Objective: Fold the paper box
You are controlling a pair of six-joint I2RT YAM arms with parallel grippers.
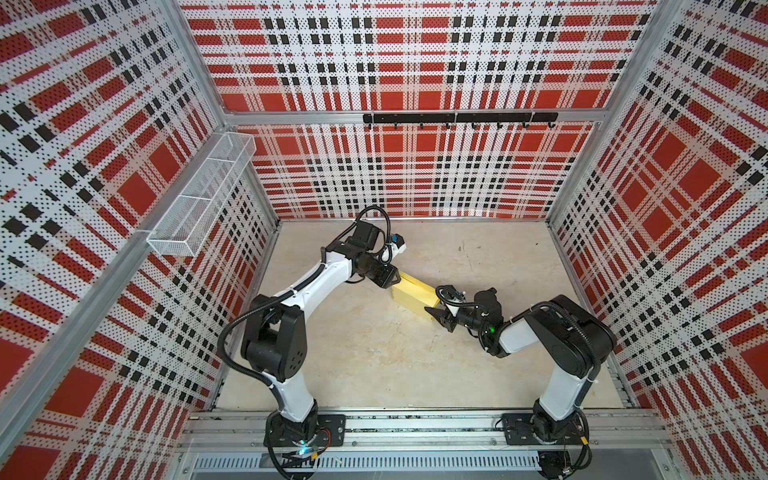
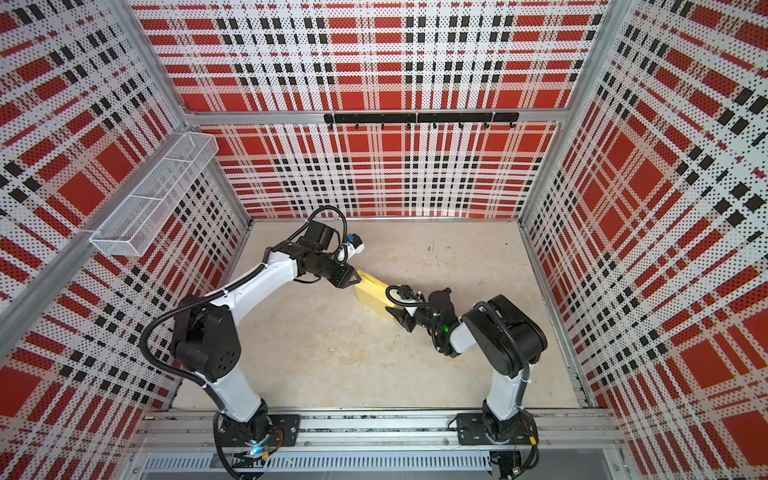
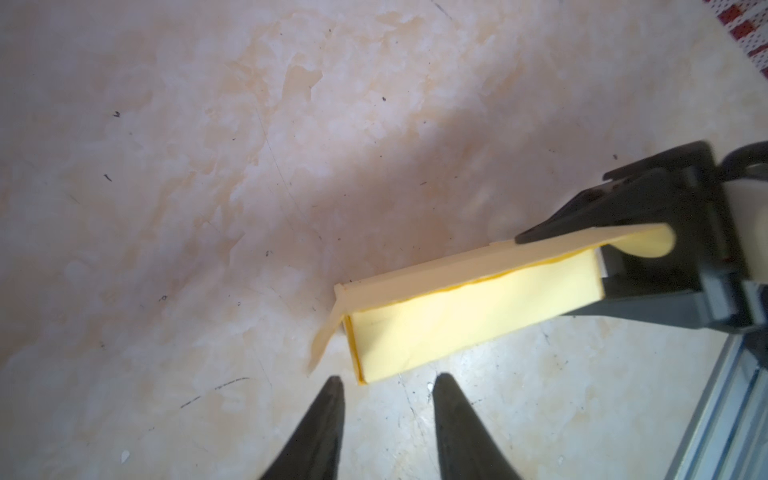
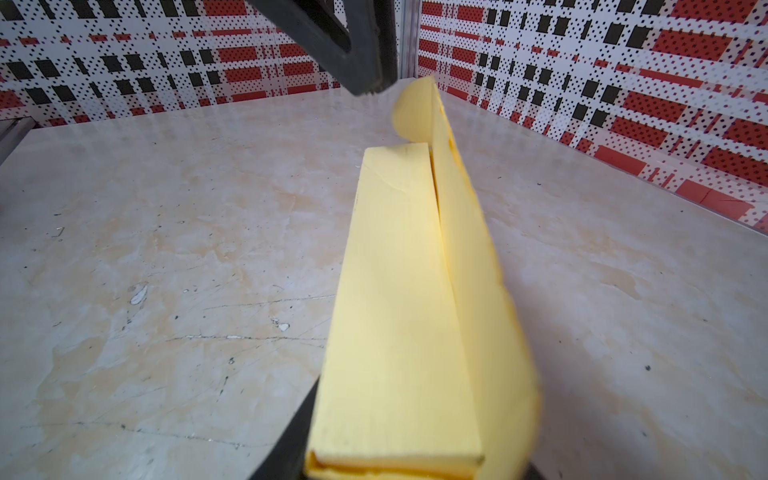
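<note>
The paper box (image 1: 413, 293) is a pale yellow, long, shallow box lying at an angle mid-table in both top views. Its lid flap (image 4: 469, 249) stands partly raised along one long side, with a rounded tab (image 3: 648, 245) at the far end. My right gripper (image 1: 434, 313) is shut on the box's near-right end; one dark finger (image 4: 291, 440) shows beside the card. My left gripper (image 3: 388, 379) is open at the opposite end. Nothing is between its fingers, and the box corner (image 3: 361, 378) lies just ahead of its tips.
A white wire basket (image 1: 199, 199) hangs on the left wall and a black hook rail (image 1: 459, 118) on the back wall. Plaid panels enclose the marbled table (image 1: 374, 353). An aluminium rail (image 1: 415, 428) carrying both arm bases runs along the front edge.
</note>
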